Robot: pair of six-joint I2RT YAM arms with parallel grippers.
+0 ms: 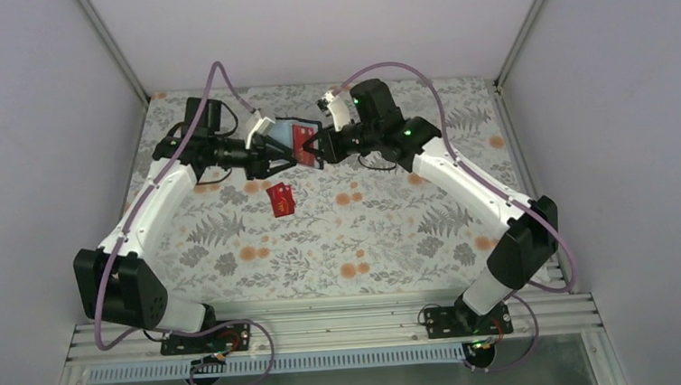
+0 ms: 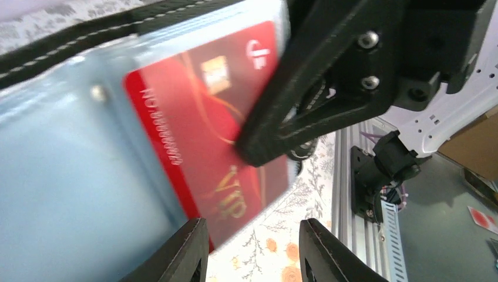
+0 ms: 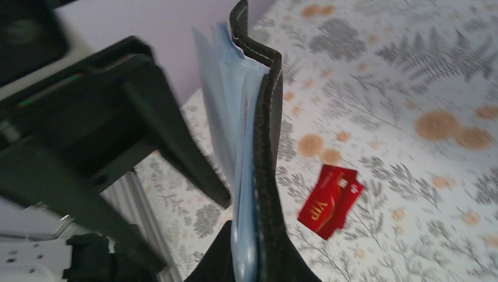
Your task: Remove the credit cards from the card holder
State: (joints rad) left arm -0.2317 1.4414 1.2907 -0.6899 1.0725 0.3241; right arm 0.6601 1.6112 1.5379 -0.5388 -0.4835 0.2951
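The black card holder [image 1: 284, 131] hangs open above the table between both arms. My right gripper [image 1: 320, 147] is shut on its edge; in the right wrist view the holder [image 3: 268, 123] stands edge-on between the fingers [image 3: 235, 258]. A red credit card [image 2: 199, 129] sits in the light blue inner sleeve [image 2: 59, 176]. My left gripper [image 2: 252, 252] is open just below that card's lower corner, with the table showing between its jaws. Two more red credit cards [image 1: 280, 199] lie overlapped on the table, also in the right wrist view [image 3: 329, 200].
The floral tablecloth [image 1: 376, 235] covers the table. White walls with metal posts close in the back and sides. An aluminium rail [image 1: 328, 325] runs along the near edge by the arm bases.
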